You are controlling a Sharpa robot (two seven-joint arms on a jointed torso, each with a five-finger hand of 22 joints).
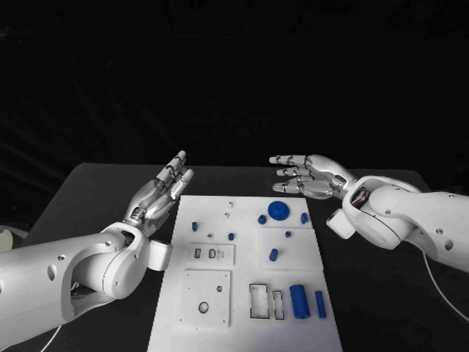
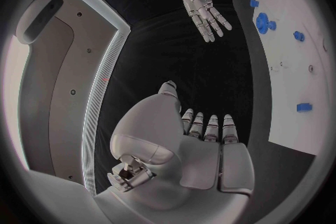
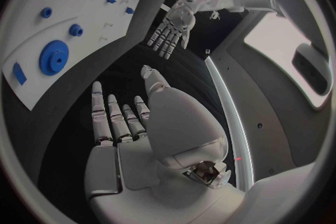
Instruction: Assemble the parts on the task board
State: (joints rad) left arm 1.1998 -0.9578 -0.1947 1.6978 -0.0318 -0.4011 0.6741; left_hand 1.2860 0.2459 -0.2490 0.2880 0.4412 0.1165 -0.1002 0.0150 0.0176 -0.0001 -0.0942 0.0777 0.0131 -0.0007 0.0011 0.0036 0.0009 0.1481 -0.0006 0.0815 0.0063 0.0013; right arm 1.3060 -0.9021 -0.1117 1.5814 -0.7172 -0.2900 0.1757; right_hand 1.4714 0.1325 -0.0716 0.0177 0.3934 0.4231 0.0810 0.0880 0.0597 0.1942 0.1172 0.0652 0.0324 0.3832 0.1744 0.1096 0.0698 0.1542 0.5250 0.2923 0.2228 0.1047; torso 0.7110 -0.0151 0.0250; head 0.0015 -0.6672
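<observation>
The white task board (image 1: pixel 287 334) lies in the middle of the black table. On it a blue gear (image 1: pixel 280 210) sits near the far end, small blue pegs (image 1: pixel 274 254) are scattered around it, and two longer blue pieces (image 1: pixel 299 301) lie near the front right. My left hand (image 1: pixel 163 187) hovers at the board's far left corner with its fingers stretched out, holding nothing. My right hand (image 1: pixel 308 176) hangs over the far right corner, fingers spread and empty. In the wrist views my left hand (image 2: pixel 203 134) and right hand (image 3: pixel 133 123) are both bare, with the gear (image 2: pixel 264 23) (image 3: pixel 54 57) off to one side.
Square inset plates (image 1: pixel 210 254) and rectangular slots (image 1: pixel 259 300) mark the board's near half. Black table (image 1: pixel 97 191) surrounds the board on both sides. A thin cable (image 1: pixel 446 293) trails below my right arm.
</observation>
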